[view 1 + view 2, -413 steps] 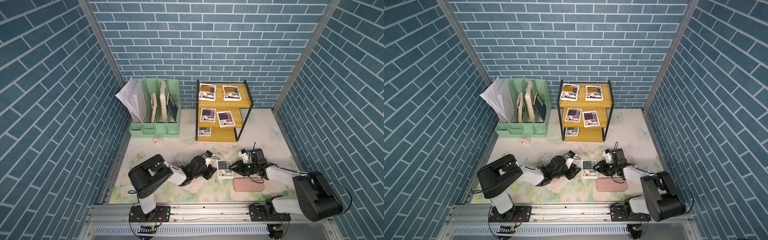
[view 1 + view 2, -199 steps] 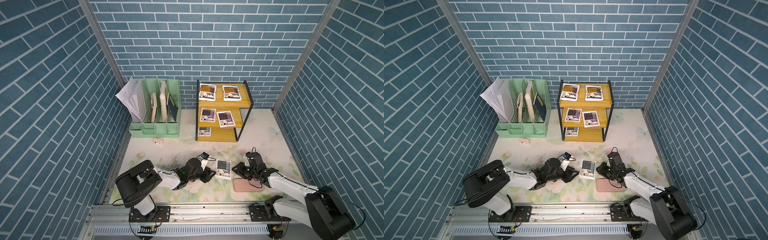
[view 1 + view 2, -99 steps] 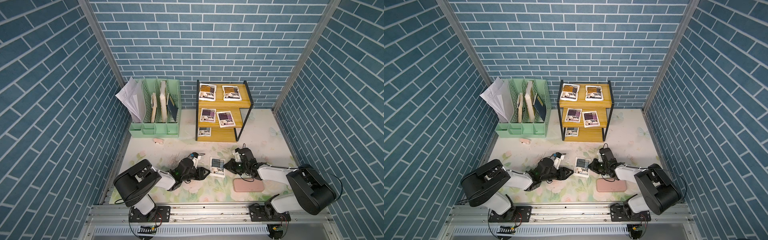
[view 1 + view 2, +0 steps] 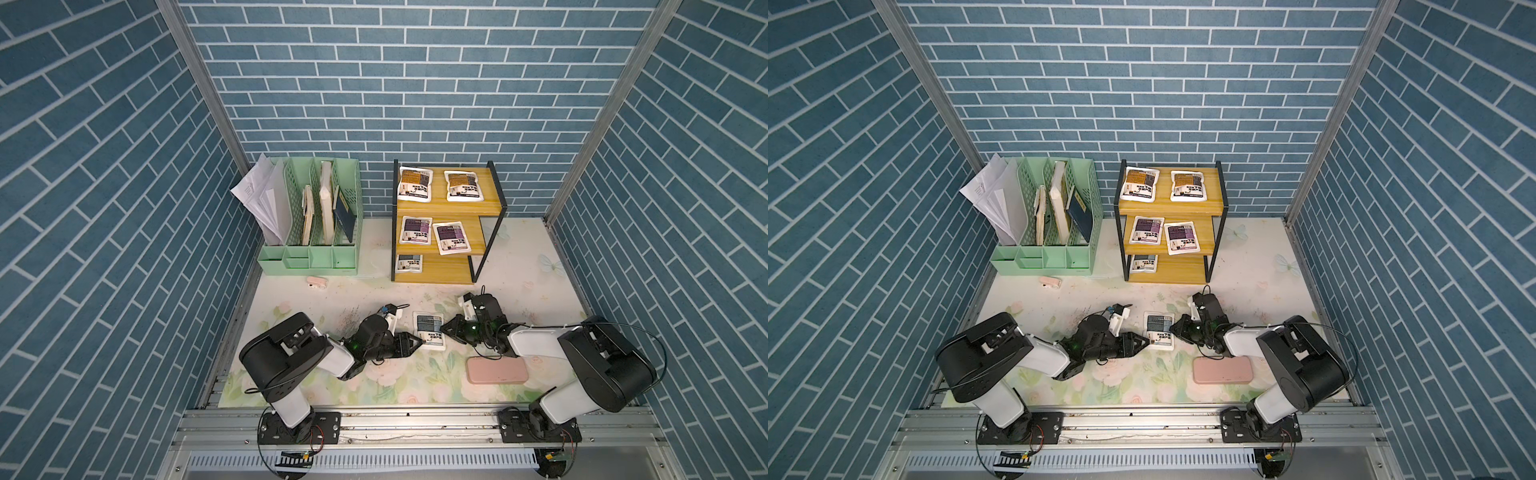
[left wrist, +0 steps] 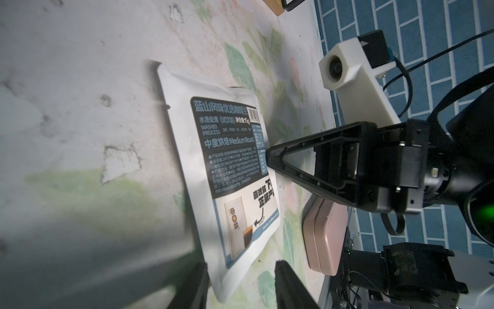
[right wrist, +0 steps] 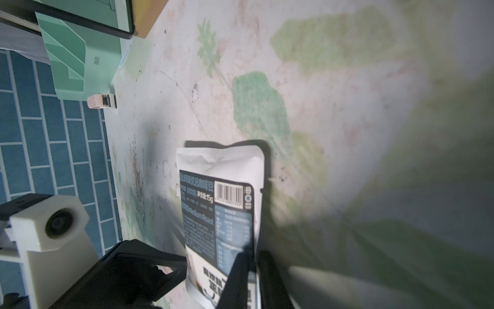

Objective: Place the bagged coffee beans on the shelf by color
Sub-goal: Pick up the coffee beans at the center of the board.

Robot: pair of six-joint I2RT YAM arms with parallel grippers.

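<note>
One grey-blue pouch (image 4: 430, 332) remains off the shelf (image 4: 449, 205), lying mid-tabletop near the front edge. Right gripper (image 4: 444, 329) fingers have just clamped its edge; left gripper (image 4: 420, 341) fingers stand apart at the opposite edge. Lift to the bottom board (image 4: 444, 270) likely follows.

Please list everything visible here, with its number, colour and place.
shelf: one, yellow boards, black frame, rear
orange-brown bags: two, top tier
purple bags: two, middle tier
shelved grey-blue bag: one, bottom tier
loose grey-blue bag: one, middle of mat
file organizer: one, mint green, beside shelf
pink case: one, mat, on robot's right
small pink item: one, before organizer
left pincer: one, black, open, at loose bag
right pincer: one, black, shut on loose bag's edge
</note>
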